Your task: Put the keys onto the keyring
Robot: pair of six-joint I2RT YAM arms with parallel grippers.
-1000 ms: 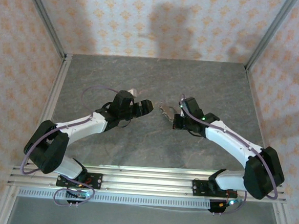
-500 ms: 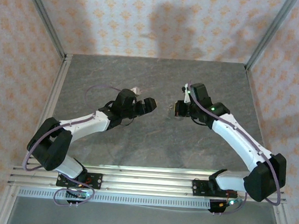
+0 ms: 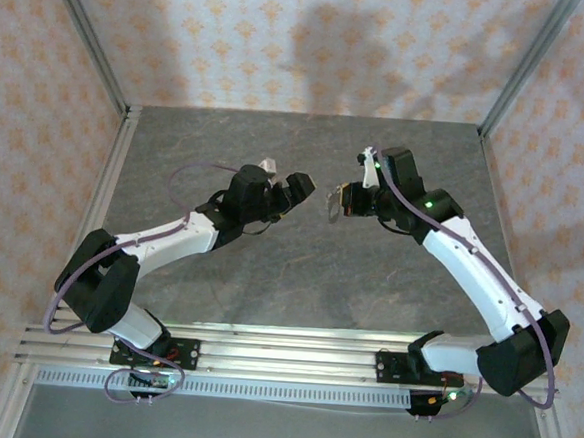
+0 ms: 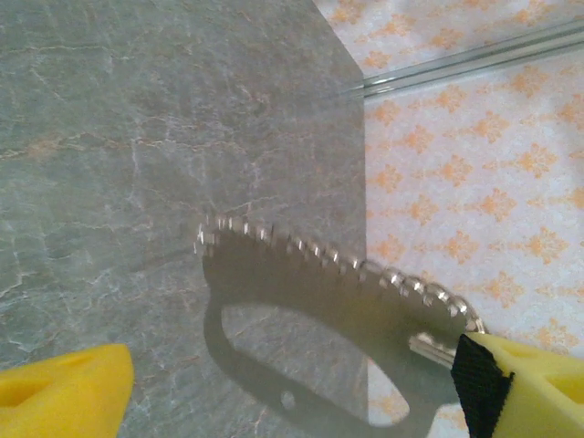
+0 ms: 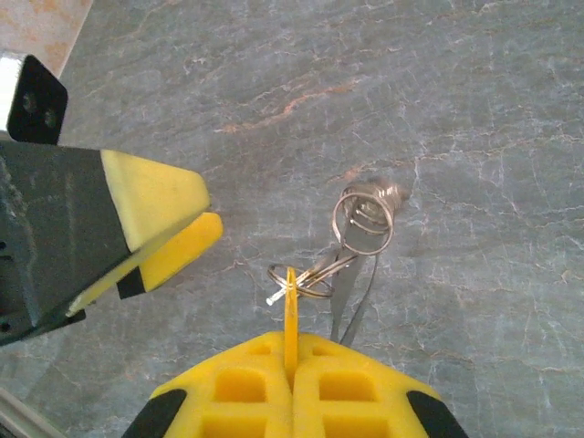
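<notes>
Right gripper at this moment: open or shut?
Shut. In the right wrist view, the yellow pads of the right gripper meet with no gap, pinching the thin brass key edge-on.

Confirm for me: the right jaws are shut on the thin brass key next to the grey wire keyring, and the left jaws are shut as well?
Not quite. The left gripper has its jaws open, not shut: the left wrist view shows its yellow fingers far apart. The rest holds: the right gripper is shut on the thin brass key, with the grey wire keyring right by it.
</notes>
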